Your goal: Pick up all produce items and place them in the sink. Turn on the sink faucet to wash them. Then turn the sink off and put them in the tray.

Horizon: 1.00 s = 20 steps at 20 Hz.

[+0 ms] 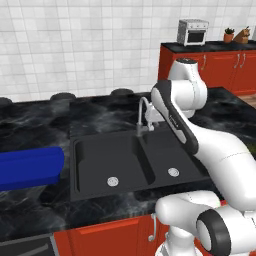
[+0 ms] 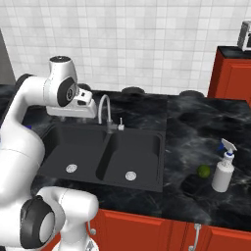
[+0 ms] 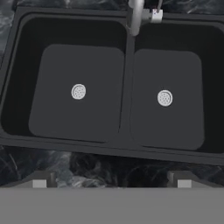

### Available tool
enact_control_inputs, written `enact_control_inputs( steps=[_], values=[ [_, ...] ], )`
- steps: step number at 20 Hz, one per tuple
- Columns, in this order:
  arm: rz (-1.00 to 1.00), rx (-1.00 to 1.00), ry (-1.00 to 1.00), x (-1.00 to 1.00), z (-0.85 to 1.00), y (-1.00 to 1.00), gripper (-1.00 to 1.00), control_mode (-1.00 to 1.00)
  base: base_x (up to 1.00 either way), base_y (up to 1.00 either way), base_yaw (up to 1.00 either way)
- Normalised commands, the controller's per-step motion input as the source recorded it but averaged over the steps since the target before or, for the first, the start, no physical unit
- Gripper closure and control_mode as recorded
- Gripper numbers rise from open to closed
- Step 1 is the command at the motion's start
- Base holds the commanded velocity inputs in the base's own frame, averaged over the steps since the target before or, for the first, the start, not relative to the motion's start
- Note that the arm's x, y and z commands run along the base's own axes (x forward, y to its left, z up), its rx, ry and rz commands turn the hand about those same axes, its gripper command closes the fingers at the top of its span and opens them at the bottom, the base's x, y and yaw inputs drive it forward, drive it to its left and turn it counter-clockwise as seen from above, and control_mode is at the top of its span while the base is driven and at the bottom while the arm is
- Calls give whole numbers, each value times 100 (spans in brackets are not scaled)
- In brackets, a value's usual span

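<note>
Dark green ball of produce (image 2: 204, 171): lies on the black marbled worktop (image 2: 196, 127), lower right of the right base frame, just beside a white spray bottle (image 2: 223, 172) and well apart from the sink. Round, so no long axis or heading to report. The tan-brown piece I cannot find.

Worktop runs across both base frames, red cabinet fronts below.

Matte black double-basin sink (image 3: 17, 78): both basins bare, one round silver drain each; long axis runs left-right in the hand frame.

Bright blue rectangular tray (image 1: 30, 167): left edge of left base frame, on the worktop beside the sink, long side running roughly left-right in the frame.

Slim silver gooseneck faucet (image 2: 104, 112): behind the divider, spout arching toward the basins; no water seen.

Claw (image 3: 111, 181): hangs above the sink, looking down, tips apart, nothing between them.

Judgement: task at its start, first pick pending. Best to swing toward the ball, descend straight over it, keep clear of the bottle, and close gently since a ball will roll.
</note>
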Motion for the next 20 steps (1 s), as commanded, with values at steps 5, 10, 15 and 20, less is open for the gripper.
enact_control_inputs(
  steps=[5, 10, 15, 20],
  values=[
    [0, -6, 0, -13, 0, 71, -100, -100, 0, 0, 0],
    [0, -6, 0, -9, 0, 76, -100, -100, 0, 0, 0],
    [0, -3, 0, -11, 0, 74, -100, -100, 0, 0, 0],
    [0, 0, 0, -2, 0, 59, -100, -100, 0, 0, 0]
  ],
)
